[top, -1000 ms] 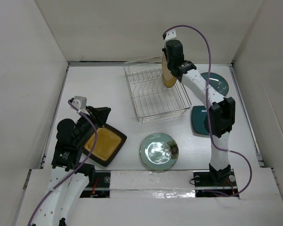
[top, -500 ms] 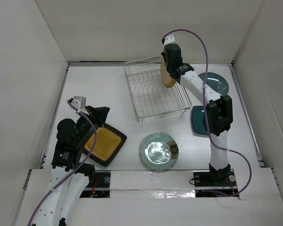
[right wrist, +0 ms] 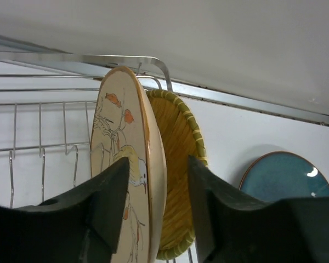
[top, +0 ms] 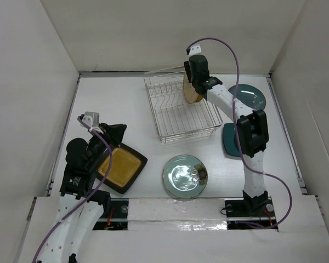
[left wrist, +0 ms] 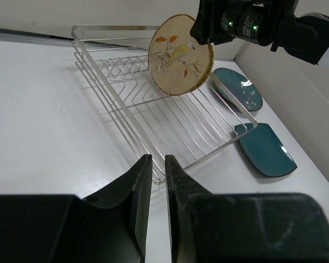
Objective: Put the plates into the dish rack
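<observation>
At the back end of the dish rack (top: pixel 178 118), two tan plates stand on edge, one close behind the other. The right wrist view shows them best. The bird plate (right wrist: pixel 120 131) has red leaves and a yellow bird painted on it. The second plate (right wrist: pixel 178 148) has a green and yellow rim and sits just behind the first one. From the top view the two look like one tan shape, so you can't count them there.

The right fingers (right wrist: pixel 107 203) are open, one on each side of the bird plate. There is a gap between the plate's rim and the finger on the right.

The left wrist view looks across the white surface (left wrist: pixel 38 109) at the rack. It shows the painted face of the bird plate, standing up under the black right arm (left wrist: pixel 247 24). The rack holds just these two plates.

The left fingers (left wrist: pixel 140 186) are close together, with only a thin slit between them. They are high above the table, well clear of the square mustard plate (top: pixel 123 167). They don't grip it.

Only the top view shows the mustard plate and the pale green plate (top: pixel 185 175), which lie near the arms. The round teal plate (top: pixel 252 97) and the square teal plate (top: pixel 229 139) lie flat to the right of the rack. The right arm hides part of the square one from above, but the left wrist view shows all of it.
</observation>
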`<state>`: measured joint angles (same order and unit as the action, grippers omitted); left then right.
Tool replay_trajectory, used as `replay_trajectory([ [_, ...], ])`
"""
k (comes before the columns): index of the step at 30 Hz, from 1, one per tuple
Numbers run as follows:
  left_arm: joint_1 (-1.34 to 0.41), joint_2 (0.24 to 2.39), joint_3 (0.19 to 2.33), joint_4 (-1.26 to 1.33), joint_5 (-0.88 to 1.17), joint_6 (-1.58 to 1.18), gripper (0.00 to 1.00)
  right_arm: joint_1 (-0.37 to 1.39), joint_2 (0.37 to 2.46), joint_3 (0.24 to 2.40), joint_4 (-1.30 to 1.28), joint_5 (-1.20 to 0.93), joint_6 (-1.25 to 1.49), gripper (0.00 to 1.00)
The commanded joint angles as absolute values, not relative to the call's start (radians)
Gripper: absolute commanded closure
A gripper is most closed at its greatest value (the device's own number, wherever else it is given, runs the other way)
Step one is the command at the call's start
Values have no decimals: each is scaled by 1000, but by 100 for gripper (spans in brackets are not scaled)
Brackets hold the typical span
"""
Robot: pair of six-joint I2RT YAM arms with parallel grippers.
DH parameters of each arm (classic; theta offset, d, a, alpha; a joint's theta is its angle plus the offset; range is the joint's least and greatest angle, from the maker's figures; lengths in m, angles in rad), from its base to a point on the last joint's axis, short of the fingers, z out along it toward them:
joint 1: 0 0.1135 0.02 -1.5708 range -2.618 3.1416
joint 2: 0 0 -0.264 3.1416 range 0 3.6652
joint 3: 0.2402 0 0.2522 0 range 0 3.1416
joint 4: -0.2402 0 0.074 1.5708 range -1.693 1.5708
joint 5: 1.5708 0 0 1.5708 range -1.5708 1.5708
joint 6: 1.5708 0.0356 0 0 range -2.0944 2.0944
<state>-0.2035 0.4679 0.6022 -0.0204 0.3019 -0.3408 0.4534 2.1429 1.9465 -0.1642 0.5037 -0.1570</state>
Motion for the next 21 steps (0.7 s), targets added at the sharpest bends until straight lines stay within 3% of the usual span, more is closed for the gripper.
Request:
replay_trajectory([
  [1,-209,456,614,6,285,-327,87,471,2033,1956,-123,503,-132,43],
  [4,-209,449,615,5,270,-325,88,494,1959,1953,-165,482,-124,31],
  [7,-209,430,615,2,246,-324,99,535,1864,1901,-184,414,-112,32],
  [9,-209,410,615,2,218,-324,100,575,1818,1865,-189,248,-80,49],
  [10,-209,403,615,2,207,-322,100,590,1792,1850,-196,173,-63,76],
  [11,-209,397,615,2,196,-324,100,606,1790,1835,-199,103,-45,87],
  [13,-209,376,614,2,167,-327,100,664,1802,1841,-218,-99,-3,100],
  [16,-198,354,614,2,144,-331,100,745,1867,1850,-229,-317,41,100],
  [21,-198,319,620,2,109,-333,100,848,2032,1916,-302,-454,34,94],
])
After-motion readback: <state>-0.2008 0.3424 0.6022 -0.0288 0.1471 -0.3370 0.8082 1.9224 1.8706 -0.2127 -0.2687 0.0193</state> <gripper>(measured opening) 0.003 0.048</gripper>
